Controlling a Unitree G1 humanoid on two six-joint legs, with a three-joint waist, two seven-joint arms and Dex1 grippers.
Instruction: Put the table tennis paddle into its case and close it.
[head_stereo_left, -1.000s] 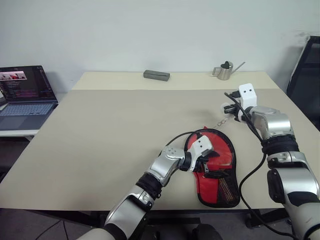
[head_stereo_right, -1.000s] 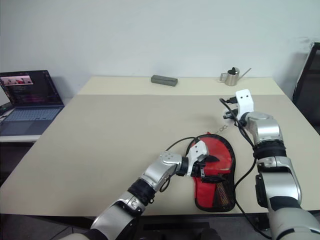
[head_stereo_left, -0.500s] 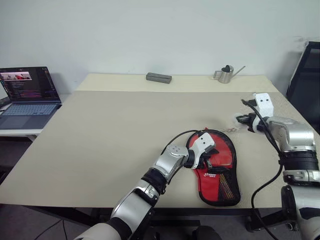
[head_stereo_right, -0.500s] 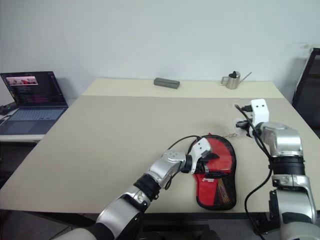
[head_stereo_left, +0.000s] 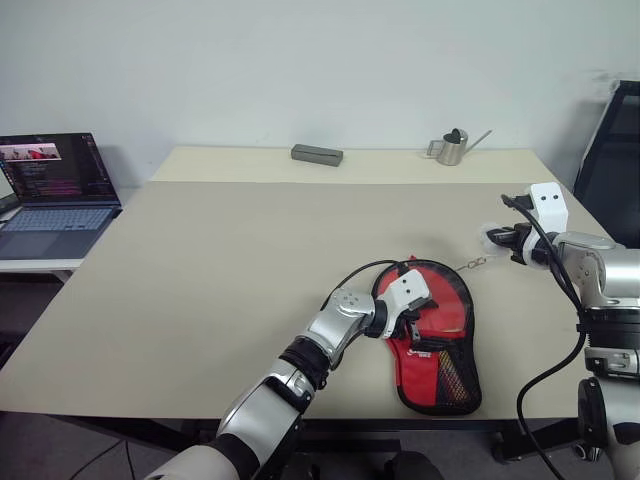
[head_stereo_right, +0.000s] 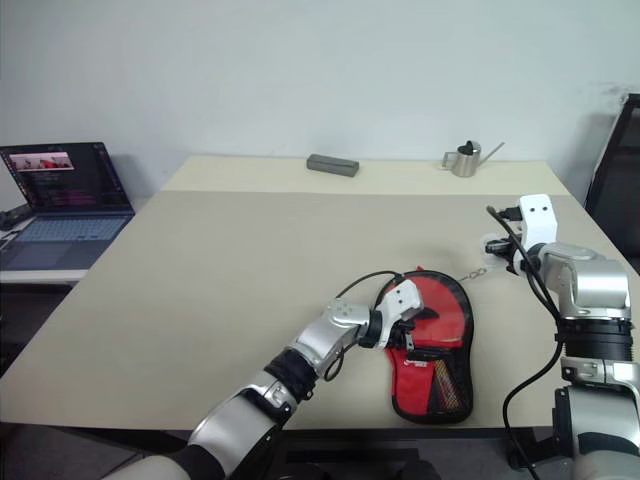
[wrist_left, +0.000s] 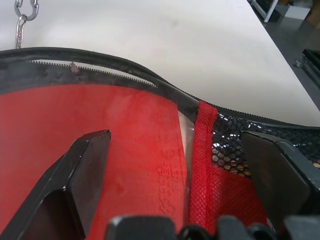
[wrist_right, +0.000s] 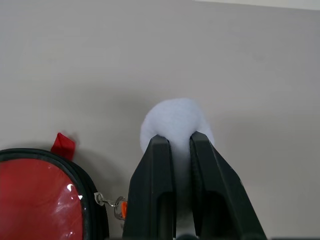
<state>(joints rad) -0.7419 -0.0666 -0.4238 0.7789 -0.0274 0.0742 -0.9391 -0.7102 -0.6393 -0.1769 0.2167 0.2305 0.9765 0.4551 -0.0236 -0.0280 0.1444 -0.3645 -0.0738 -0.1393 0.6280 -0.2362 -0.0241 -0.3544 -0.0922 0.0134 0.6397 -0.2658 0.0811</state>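
The case (head_stereo_left: 435, 335) was seen lying flat near the front edge of the beige table (head_stereo_left: 220, 270), red side up, its narrow mesh-pocket end toward that edge and its rounded end toward the middle of the top. The table tennis paddle (wrist_left: 100, 125) was seen inside it, red rubber showing through the clear plastic window at the rounded end. A broad bare stretch of tabletop was left open to the left of the case and behind it. The left gripper (head_stereo_left: 412, 318) was set over the case with its fingers spread wide, pressed down on the red face and not closed. The right gripper (wrist_right: 175, 145) was held above the table's right edge, its fingers pinched tight on the white pom-pom (wrist_right: 176, 120), from which a small chain (head_stereo_left: 472, 264) ran back to the case's rim. Along the far edge a grey block (head_stereo_left: 316, 154) and a small metal watering can (head_stereo_left: 452, 145) were placed, well apart from the case. An open laptop (head_stereo_left: 52, 190) was seen on a lower desk to the left, a dark chair (head_stereo_left: 612, 150) at the right, and a plain white wall behind.
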